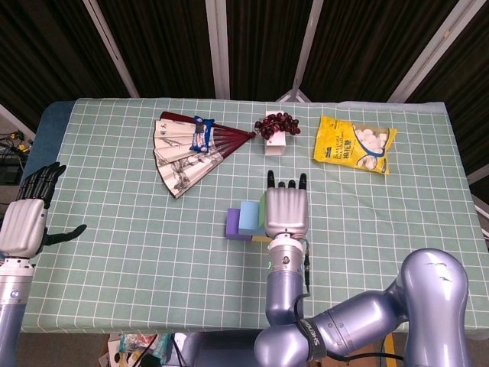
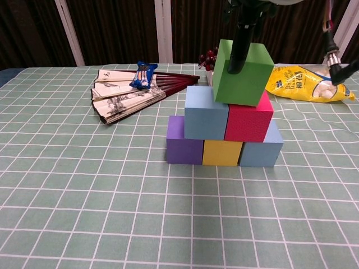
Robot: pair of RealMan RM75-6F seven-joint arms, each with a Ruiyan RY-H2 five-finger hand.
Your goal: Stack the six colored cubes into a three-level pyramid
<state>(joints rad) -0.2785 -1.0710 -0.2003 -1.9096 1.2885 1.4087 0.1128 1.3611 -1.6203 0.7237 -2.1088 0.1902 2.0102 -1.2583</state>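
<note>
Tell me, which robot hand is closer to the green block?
The right hand: it's directly over the green block, fingers touching it. The left hand hangs off the table's left edge.
</note>
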